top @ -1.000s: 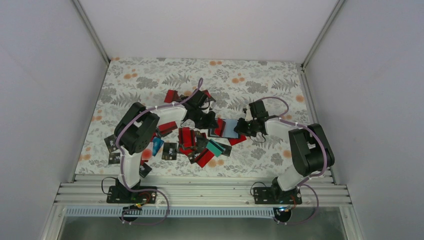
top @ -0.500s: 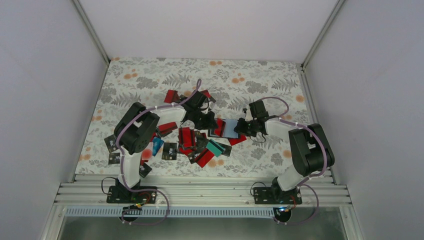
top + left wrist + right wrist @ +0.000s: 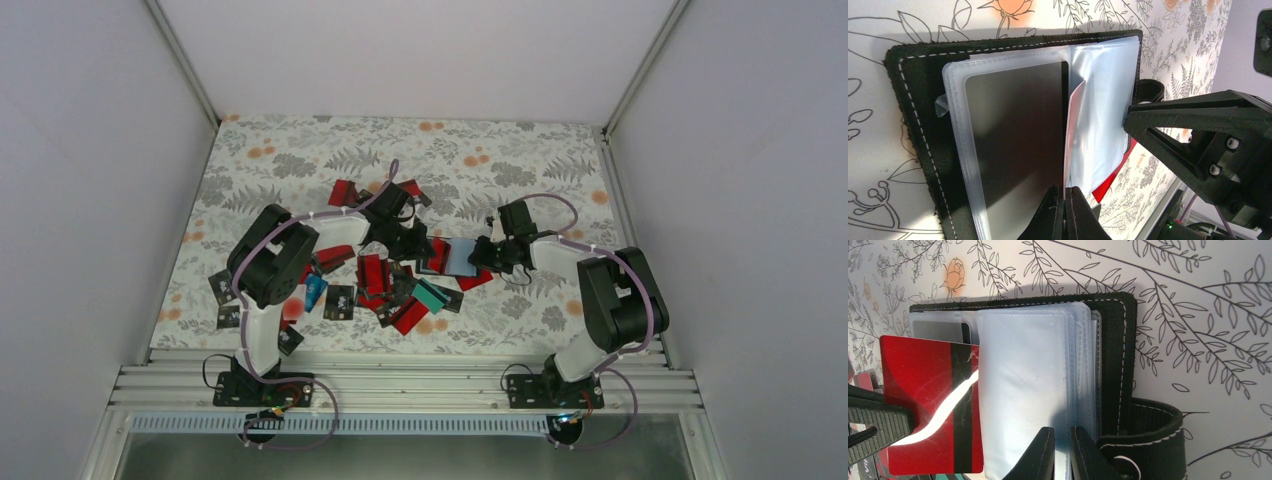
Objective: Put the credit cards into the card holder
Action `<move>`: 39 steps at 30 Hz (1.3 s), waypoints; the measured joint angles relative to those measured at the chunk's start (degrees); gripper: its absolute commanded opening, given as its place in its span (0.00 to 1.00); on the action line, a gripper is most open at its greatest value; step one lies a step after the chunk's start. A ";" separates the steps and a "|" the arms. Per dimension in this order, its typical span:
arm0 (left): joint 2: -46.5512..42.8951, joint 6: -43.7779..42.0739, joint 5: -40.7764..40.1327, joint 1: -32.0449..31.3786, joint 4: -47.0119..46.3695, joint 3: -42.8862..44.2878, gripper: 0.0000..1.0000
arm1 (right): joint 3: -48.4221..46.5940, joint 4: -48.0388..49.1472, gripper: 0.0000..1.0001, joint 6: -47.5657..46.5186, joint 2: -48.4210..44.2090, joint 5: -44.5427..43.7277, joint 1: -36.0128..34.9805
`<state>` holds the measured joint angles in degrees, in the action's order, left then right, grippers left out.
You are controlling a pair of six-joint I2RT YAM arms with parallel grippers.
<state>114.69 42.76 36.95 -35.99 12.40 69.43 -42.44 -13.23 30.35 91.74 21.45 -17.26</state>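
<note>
A red card (image 3: 933, 405) is pinched by the left gripper (image 3: 1064, 200) beside the right gripper (image 3: 1063, 450), clamped onto sleeves (image 3: 1023, 390) of the card holder (image 3: 1113, 340).

Bench (image 3: 520, 150): floral-print cover, grey ferns w/ orange blooms. Side walls (image 3: 80, 200): plain white, L and R. Rear panel (image 3: 420, 50): plain white. Alu. frame strips (image 3: 181, 60) at rear corners. Slotted alu. rail (image 3: 400, 385) along near edge. Lighting even, diffuse.

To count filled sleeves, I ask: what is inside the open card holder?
One dark card lies in a clear sleeve of the card holder. The other sleeves lie stacked; what the lower ones hold is covered.
</note>
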 measured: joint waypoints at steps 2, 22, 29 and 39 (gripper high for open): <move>0.02 -0.02 0.44 0.00 -0.04 0.07 0.02 | 0.00 -0.02 0.12 0.00 0.00 0.02 0.02; 3.04 -1.44 3.21 0.37 1.44 4.72 0.02 | 0.00 -0.04 0.11 -0.79 0.00 0.20 0.09; 3.04 -2.27 3.61 0.48 1.42 4.79 0.02 | 0.00 -0.09 0.13 -1.55 0.00 0.20 0.11; 3.39 -3.10 4.04 0.52 2.14 6.58 0.02 | -0.17 -2.51 0.24 -4.35 -2.21 0.00 0.15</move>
<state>118.08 39.66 40.99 -35.46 14.55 76.01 -42.61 -15.75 26.00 89.54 21.45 -17.10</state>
